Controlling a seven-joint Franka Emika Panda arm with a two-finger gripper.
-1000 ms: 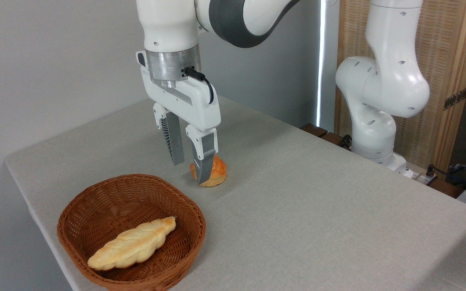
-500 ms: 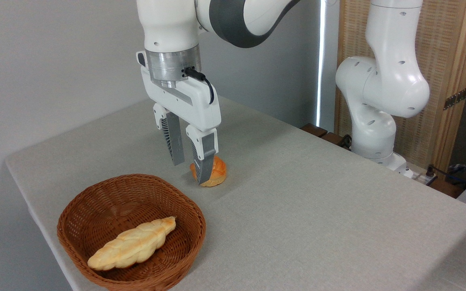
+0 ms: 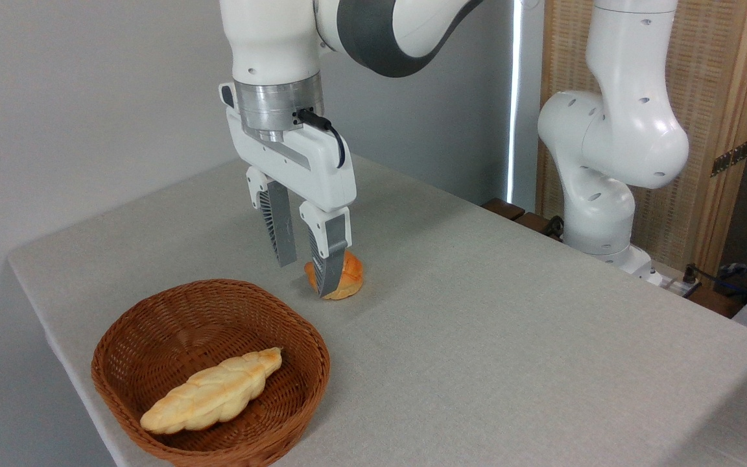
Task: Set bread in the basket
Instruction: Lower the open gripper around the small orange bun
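The bread (image 3: 349, 277), a small glossy orange-brown bun, lies on the grey tablecloth just beyond the basket. My gripper (image 3: 305, 279) hangs over it, pointing down, its grey fingers (image 3: 281, 227) apart and open. The nearer finger stands in front of the bun and hides its left-middle part; a sliver of crust shows between the fingers. Whether a finger touches the bun I cannot tell. The basket (image 3: 120, 344), round, reddish-brown wicker, sits at the front left, a short way below and left of the gripper.
A long pale braided loaf (image 3: 211, 392) lies inside the basket. The table's left edge (image 3: 43, 324) runs close by the basket. The arm's white base (image 3: 597, 214) stands at the back right, with cables (image 3: 746, 279) beyond it.
The gripper has drifted a few pixels to the right, staying open. The bun and the basket have not moved.
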